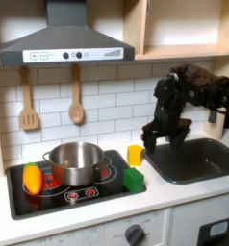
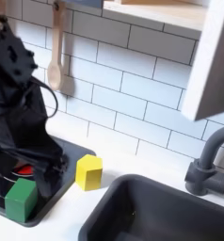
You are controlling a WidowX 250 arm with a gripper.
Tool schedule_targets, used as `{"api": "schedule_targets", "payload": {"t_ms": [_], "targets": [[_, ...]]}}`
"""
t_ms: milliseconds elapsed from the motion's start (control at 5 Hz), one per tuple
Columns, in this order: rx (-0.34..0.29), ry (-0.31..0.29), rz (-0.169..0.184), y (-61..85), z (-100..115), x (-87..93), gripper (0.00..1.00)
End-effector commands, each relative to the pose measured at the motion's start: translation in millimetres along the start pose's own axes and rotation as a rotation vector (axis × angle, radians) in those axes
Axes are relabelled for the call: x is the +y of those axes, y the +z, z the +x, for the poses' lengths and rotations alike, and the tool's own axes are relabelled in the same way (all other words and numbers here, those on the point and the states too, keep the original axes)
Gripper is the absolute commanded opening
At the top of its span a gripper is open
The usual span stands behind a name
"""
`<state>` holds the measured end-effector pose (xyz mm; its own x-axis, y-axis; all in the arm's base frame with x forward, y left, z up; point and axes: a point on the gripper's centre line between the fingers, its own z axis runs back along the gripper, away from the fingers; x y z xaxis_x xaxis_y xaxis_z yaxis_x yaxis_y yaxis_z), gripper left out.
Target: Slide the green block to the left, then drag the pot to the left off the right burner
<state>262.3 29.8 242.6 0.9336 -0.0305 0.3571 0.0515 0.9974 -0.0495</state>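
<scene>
**Arm hanging over the counter between stove and sink**

In the first exterior view the black gripper [image 1: 153, 140] is hovering above the white counter [image 1: 107, 205], just beside the yellow five-sided block [image 1: 135, 154], touching nothing; its fingers are pointing down, but how far apart they are I cannot tell. In the second exterior view the arm [image 2: 18, 104] is showing as a dark, blurred mass.

The green block [image 1: 134, 179], small and sharp-edged, is sitting at the black stovetop's [image 1: 20, 204] right corner in the first exterior view. The shiny steel pot [image 1: 76, 161] is resting on a burner, with an orange-and-yellow piece [image 1: 32, 178] just beside it. A dark sink [image 1: 195, 159] is lying to the right; wooden utensils [image 1: 76, 96] are hanging on white tile.
</scene>
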Motion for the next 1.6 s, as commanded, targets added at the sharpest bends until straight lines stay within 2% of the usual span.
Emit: {"api": "schedule_targets", "payload": {"t_ms": [0,400,600,800,1000,1200,1400], "targets": [[-0.092,0.08,0.046,7.5,24,26.0,1.0],[-0.158,0.142,0.088,15.0,41,49.0,1.0],[-0.196,0.166,0.116,24.2,48,57.2,0.6],[-0.245,0.162,0.127,34.4,56,58.2,0.0],[-0.307,0.153,0.143,46.1,67,60.8,0.0],[-0.393,0.139,0.116,53.9,76,62.0,0.0],[-0.466,0.143,0.082,51.2,82,67.8,0.0]]}}
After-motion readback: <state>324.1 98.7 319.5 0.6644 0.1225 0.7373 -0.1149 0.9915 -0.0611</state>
